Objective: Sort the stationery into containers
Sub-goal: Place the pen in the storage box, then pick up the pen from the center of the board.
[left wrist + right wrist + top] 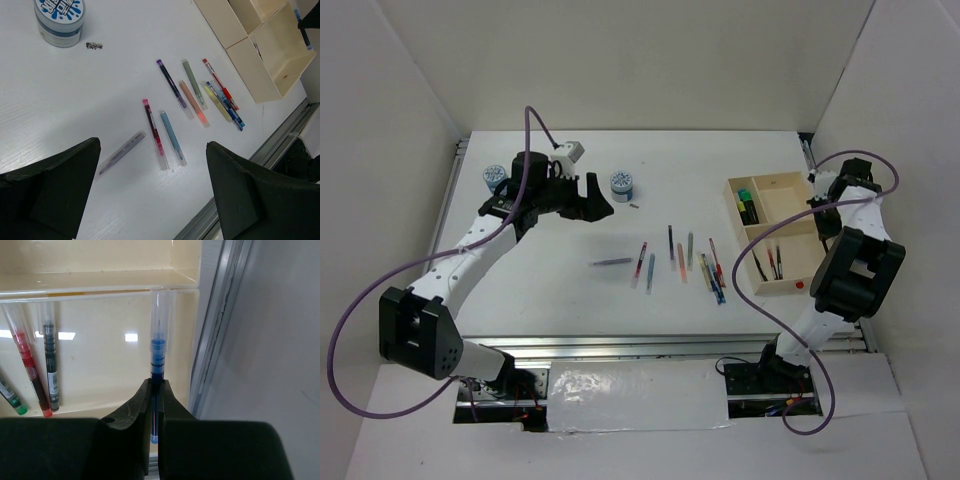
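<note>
Pot (59, 21) lid lettering blurred, illegible

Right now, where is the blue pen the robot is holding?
In the right wrist view, the blue pen is pinched in the right pincer, over the wooden tray, where a black pen and a red pen lie.

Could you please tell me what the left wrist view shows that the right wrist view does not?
Only the left wrist view shows the open left tool above the loose pens on the table, with a round blue-white pot farther off. Only the right wrist view shows up close the right tool shut on a blue pen, held at a compartment where a red pen and a black pen lie. Both show the pale wooden tray.
</note>
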Action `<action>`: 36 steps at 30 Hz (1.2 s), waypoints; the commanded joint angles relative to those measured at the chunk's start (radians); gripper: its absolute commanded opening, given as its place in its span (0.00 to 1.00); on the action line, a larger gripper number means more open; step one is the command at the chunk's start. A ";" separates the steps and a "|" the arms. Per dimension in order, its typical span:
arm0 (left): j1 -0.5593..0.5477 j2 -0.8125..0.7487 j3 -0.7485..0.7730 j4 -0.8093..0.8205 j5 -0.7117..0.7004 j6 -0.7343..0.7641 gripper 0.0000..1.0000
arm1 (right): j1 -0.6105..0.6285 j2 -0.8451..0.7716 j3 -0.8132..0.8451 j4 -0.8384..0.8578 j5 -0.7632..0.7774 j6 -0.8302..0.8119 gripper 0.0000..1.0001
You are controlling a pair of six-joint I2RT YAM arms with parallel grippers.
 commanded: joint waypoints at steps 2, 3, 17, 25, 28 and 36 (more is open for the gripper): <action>0.004 0.003 0.000 0.029 0.008 0.003 0.99 | 0.009 -0.002 -0.019 0.040 0.010 -0.006 0.00; 0.002 0.001 -0.002 0.029 0.009 0.004 0.99 | 0.009 -0.008 -0.042 0.044 0.010 -0.011 0.00; -0.028 0.029 -0.004 0.009 -0.104 0.058 0.99 | 0.006 -0.014 -0.107 0.084 0.057 0.000 0.30; -0.042 0.098 0.006 -0.052 -0.028 0.378 0.97 | 0.021 -0.057 -0.054 0.027 0.021 0.023 0.41; -0.047 0.141 0.019 -0.106 0.003 0.502 0.91 | 0.033 -0.108 -0.006 -0.033 -0.020 0.038 0.40; -0.111 0.285 0.006 -0.201 -0.060 0.857 0.70 | 0.135 -0.283 0.163 -0.186 -0.209 0.147 0.39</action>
